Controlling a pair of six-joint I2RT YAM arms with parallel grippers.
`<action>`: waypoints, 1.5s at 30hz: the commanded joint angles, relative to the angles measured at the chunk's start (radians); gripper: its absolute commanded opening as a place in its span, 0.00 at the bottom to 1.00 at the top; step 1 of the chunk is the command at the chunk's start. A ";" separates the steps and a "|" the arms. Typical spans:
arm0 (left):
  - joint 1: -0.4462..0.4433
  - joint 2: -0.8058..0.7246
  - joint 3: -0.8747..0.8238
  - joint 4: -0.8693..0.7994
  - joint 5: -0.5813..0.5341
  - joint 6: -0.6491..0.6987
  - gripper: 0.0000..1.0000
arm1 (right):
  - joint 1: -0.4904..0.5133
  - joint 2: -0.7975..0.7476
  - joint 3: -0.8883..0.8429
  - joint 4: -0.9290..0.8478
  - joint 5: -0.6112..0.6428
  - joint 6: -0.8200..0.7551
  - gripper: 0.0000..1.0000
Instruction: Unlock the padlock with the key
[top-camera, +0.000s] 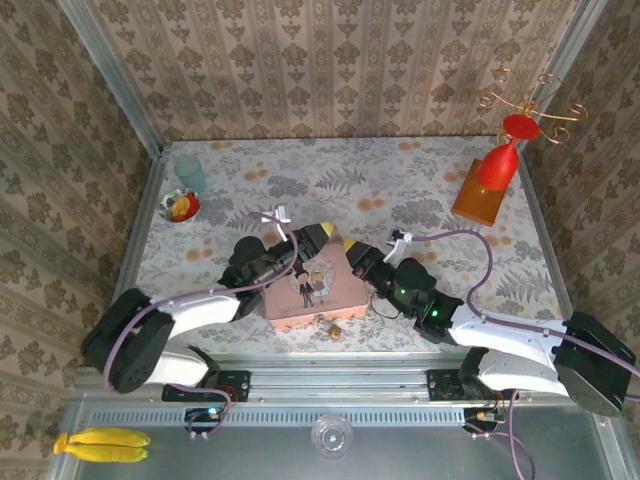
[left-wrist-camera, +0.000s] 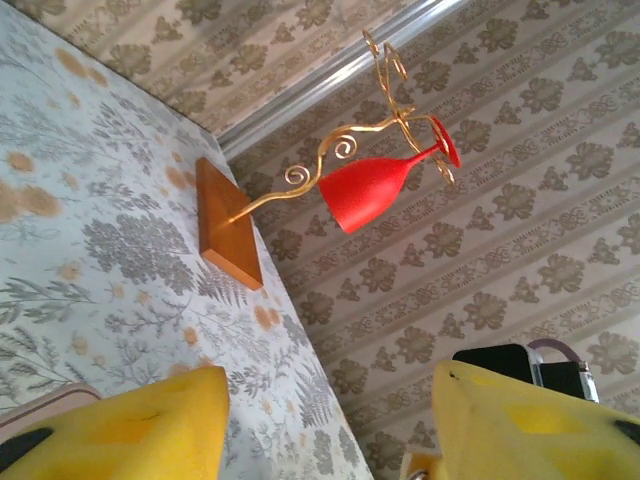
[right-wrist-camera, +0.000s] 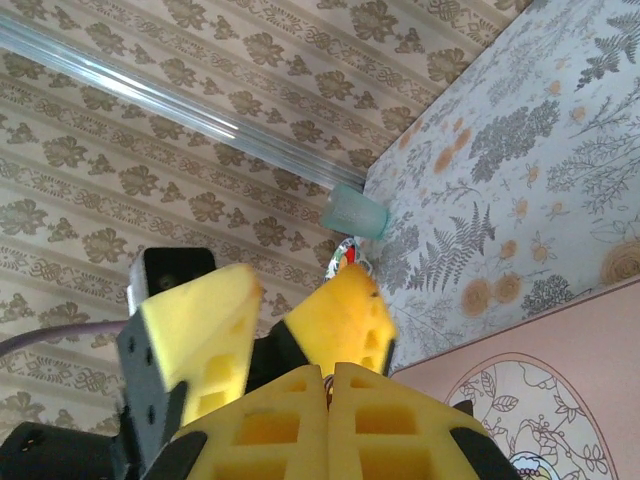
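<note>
padlock (top-camera: 335, 328): a small brass nub on the counter (top-camera: 420, 190), just beside the near edge of the pink tin (top-camera: 290, 300), right of that edge's middle.
key: too small to pick out (it could be pinched in the right tool, which seems to have closed on something thin).
left tool (top-camera: 318, 236): over the tin's far edge, yellow fingers (left-wrist-camera: 140, 425) apart with nothing between them.
right tool (top-camera: 352, 250): just beside the left one, at the tin's far right corner, fingers (right-wrist-camera: 290, 420) pressed together; they most likely hold something thin.
deciding relation: the padlock lies toward the arm bases from both tools, with the whole tin between; by my judgement the right tool is slightly nearer.
padlock's long axis: too small to tell.
next move: probably calls for bringing the left tool to the right one's fingertips and closing it there, not reaching further out.
</note>
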 joint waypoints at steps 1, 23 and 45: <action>0.002 0.054 0.013 0.192 0.059 -0.158 0.49 | 0.007 0.007 0.025 0.059 0.063 -0.039 0.00; -0.057 0.029 0.042 0.093 0.090 -0.122 0.32 | 0.006 0.057 0.052 0.078 0.086 -0.070 0.00; 0.003 -0.080 0.044 -0.092 0.092 0.001 0.00 | -0.036 -0.005 0.048 -0.014 0.035 -0.078 0.26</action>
